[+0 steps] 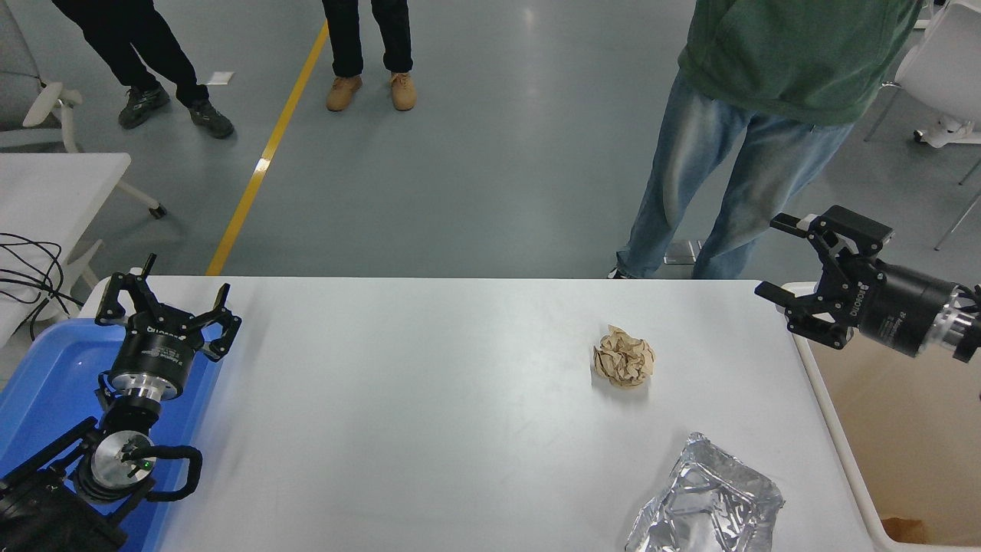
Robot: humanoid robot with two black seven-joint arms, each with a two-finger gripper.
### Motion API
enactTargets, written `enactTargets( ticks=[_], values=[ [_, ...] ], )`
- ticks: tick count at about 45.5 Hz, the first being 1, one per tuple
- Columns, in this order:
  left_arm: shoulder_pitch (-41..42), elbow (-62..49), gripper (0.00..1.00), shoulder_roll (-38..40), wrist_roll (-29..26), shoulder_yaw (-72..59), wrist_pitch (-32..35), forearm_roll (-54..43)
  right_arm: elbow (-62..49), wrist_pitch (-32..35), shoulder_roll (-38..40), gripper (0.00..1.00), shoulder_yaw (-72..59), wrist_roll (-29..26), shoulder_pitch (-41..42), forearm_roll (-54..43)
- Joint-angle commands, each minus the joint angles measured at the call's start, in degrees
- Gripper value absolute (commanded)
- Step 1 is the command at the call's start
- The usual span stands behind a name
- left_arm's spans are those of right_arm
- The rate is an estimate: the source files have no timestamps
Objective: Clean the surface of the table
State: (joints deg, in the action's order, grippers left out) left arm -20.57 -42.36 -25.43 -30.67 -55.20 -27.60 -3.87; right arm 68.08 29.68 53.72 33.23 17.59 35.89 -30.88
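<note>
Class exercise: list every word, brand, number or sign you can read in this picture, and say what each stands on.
White print, too small to read for sure, on the body of the right gripper.
White print, seen upside down, on the body of the left gripper, probably the same brand, too small to be sure.
Nothing else bears readable text.

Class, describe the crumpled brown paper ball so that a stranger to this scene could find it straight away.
Start at the white table surface and look right of its middle. There lies the crumpled brown paper ball, touching nothing, farther from the camera than the crinkled foil sheet. It is tan, matte and rounded, whereas the foil is silver, shiny and flatter.
</note>
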Motion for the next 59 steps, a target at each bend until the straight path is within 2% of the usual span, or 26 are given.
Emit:
enactTargets(
  ticks=[1,13,33,43,52,59],
  values=[
    [0.0,0.0,0.99,-0.06,0.0,0.0,0.0,0.0,2.32,-0.06,2.0,1.0,-0.18,0.25,-0.2,-15.77],
    [0.0,0.0,0.99,0.03,0.0,0.0,0.0,0.0,3.99,-0.06,2.53,1.0,-0.54,0.34,0.15,-31.51],
    [0.0,0.0,0.99,-0.06,0.0,0.0,0.0,0.0,7.95,-0.24,4.46,1.0,-2.29,0.34,-0.38,-47.95],
    [0.0,0.0,0.99,0.02,0.0,0.0,0.0,0.0,8.03,-0.59,3.94,1.0,-6.86,0.34,0.5,-52.52],
    [0.0,0.0,0.99,0.03,0.0,0.0,0.0,0.0,8.03,-3.93,2.88,1.0,-9.41,0.34,0.14,-62.45],
    [0.0,0.0,0.99,-0.06,0.0,0.0,0.0,0.0,8.3,-9.9,0.16,1.0,-12.05,0.69,1.29,-66.85]
  ],
)
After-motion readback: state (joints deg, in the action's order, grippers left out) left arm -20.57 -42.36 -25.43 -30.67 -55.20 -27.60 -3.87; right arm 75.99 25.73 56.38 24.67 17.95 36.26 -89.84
